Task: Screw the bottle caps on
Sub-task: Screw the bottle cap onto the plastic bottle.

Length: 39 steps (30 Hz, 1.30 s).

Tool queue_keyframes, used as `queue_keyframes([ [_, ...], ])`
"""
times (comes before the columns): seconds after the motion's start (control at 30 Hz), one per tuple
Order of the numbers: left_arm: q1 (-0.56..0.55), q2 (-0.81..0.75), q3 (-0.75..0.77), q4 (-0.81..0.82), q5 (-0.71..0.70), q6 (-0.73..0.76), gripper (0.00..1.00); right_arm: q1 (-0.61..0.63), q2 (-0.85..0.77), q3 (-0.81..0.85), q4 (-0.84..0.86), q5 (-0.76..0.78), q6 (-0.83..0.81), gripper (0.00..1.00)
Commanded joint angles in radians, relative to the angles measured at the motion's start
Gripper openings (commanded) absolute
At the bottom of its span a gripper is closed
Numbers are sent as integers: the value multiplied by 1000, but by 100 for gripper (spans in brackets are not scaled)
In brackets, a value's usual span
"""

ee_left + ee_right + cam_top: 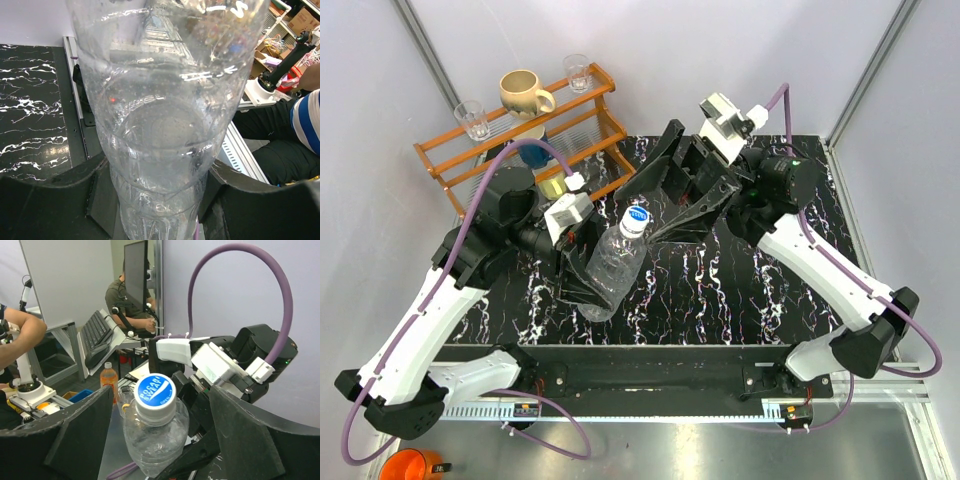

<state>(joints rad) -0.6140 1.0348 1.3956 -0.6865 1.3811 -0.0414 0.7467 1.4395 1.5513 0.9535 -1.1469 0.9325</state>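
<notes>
L pincer [155,200] clamped on 1 bottle [613,262] | R pincer [160,430] spread wide, empty, flanking 1 cap [155,396] on neck

left gripper [588,285] holds the bottle [612,262] tilted over the counter [720,290], right gripper [645,212] jaws spread around its cap [636,220]
</notes>
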Motion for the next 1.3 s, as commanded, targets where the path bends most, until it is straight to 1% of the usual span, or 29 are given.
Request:
queue_keyframes([
  [0.0,2,-21,0,25,41,29,10,-4,7,50,242,-42,140,84],
  [0.03,2,-21,2,22,42,31,10,-6,16,50,272,-48,184,84],
  [0.1,2,-22,0,19,39,34,10,-9,24,53,332,-50,216,83],
  [0.13,2,-22,-1,16,33,35,10,-10,35,55,343,-48,239,80],
  [0.23,2,-25,-1,5,30,35,10,-12,50,70,355,-50,259,75],
  [0.27,2,-27,0,5,27,37,10,-12,53,75,358,-50,264,72],
  [0.3,2,-27,2,2,29,58,10,-10,56,76,366,-50,269,70],
  [0.4,2,-27,0,-2,26,61,10,-12,68,89,357,-50,276,66],
  [0.53,2,-25,8,-4,25,63,10,-12,73,93,329,-48,270,66],
  [0.6,2,-25,6,-2,22,66,9,-10,71,90,306,-43,256,67],
  [0.73,0,-25,6,-4,16,64,9,-12,71,89,301,-34,255,67],
  [0.9,2,-19,9,-4,4,67,9,-12,76,93,294,-33,255,63],
  [0.93,2,-19,9,-5,-4,71,9,-12,78,89,294,-30,255,59],
  [1.03,2,-15,13,-10,-13,77,9,-12,79,89,288,-28,255,56],
  [1.2,3,-10,23,-22,-42,89,6,-12,78,82,265,-31,243,55],
  [1.27,3,-9,29,-27,-57,100,6,-10,76,79,242,-30,227,53],
])
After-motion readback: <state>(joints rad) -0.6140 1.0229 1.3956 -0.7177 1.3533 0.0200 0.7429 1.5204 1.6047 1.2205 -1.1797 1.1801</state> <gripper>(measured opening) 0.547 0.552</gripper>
